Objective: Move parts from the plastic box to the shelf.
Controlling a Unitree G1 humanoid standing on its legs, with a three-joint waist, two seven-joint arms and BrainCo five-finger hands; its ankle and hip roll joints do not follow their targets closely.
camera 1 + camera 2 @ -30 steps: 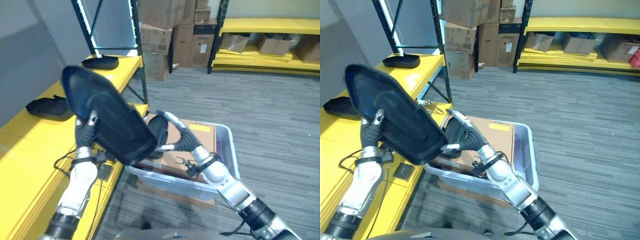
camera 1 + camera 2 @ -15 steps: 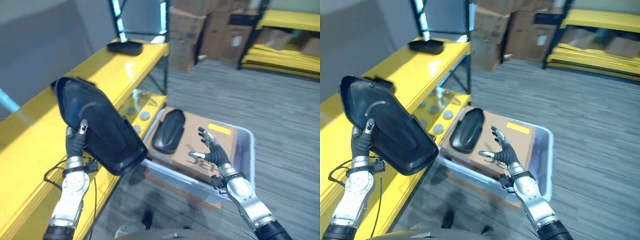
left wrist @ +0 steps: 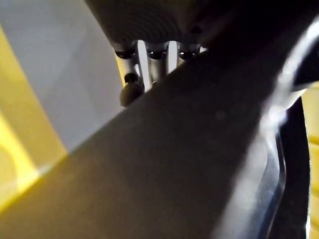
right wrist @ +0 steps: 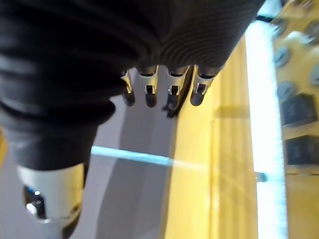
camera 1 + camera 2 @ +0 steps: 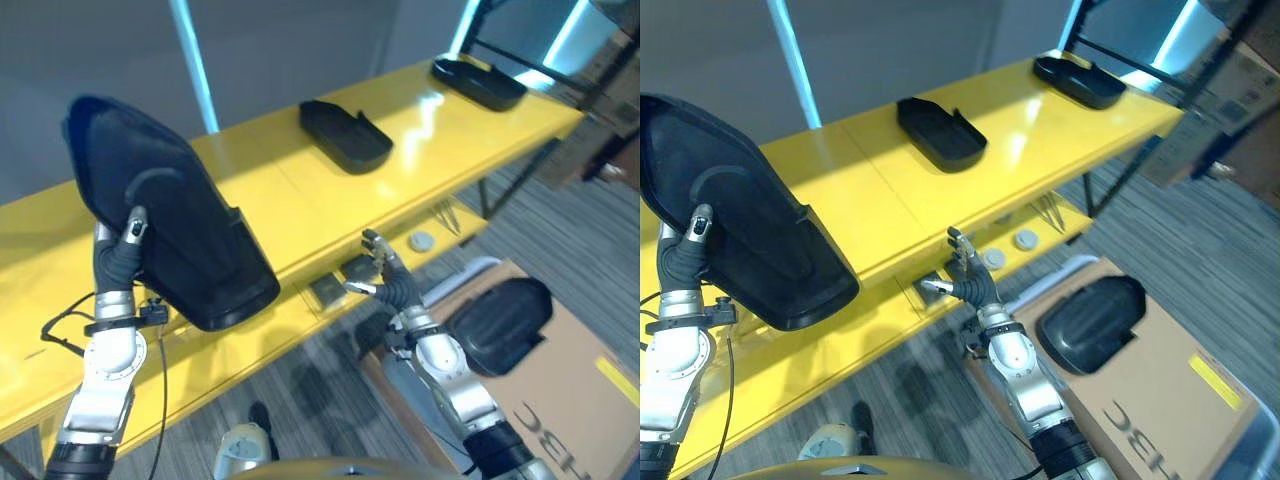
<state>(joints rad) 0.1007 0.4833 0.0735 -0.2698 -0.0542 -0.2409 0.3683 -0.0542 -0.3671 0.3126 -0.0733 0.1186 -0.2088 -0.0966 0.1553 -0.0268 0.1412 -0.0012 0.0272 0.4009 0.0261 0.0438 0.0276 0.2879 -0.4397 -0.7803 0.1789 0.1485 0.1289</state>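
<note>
Nearest, the left robot hand (image 5: 118, 262) is clenched round a large black moulded part (image 5: 170, 235), its fingers (image 3: 130, 89) pressed against the part's back, and carries it upright above the front edge of the yellow shelf (image 5: 300, 215). Beside it, lower, the right robot hand (image 5: 388, 283) hangs with fingers spread and loose, grasping nothing. By it another black part (image 5: 497, 323) lies on a brown cardboard sheet (image 5: 560, 390) that bears some dark lettering, which I leave unread. Further back, two black parts (image 5: 345, 134) and (image 5: 478, 82) already lie on the shelf top, well apart. Judging by this, the carrying step is under way; the next move calls for lowering the held part flat onto the bare stretch of shelf near the left arm, then letting go without tipping it off the edge.
</note>
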